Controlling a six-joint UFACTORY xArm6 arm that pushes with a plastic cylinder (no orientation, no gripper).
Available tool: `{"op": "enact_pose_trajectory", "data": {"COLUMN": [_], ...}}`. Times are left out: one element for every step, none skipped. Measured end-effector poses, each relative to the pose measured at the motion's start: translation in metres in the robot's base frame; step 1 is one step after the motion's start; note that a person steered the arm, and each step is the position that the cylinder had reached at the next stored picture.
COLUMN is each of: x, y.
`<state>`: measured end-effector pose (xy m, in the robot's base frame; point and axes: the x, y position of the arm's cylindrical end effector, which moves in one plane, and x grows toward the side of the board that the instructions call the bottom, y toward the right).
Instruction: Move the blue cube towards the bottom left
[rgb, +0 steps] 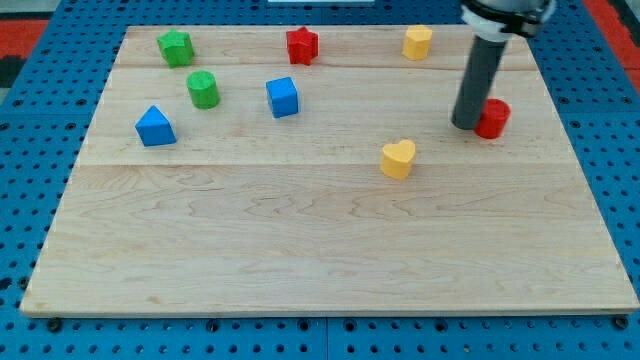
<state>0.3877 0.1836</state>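
my tip (466, 124), a bare rod grasping nothing, stood touching the red cylinder (492, 118) at far right, well apart from the blue cube (283, 97); crossing left risked clipping the yellow heart (398, 158).

bright, even light; soft short shadows; sharp focus

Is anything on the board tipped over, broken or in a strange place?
Nothing stands out. All blocks lie flat and whole on the wooden board. My tip rests beside the red cylinder at the view's right, far from the blue cube.
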Motion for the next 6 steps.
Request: {"op": "enact_pose_trajectory", "data": {"x": [-0.002,-0.008,-0.011,-0.011,-0.014,-0.035], "y": [-0.003,-0.028,-0.048,-0.049,-0.052,-0.083]}}
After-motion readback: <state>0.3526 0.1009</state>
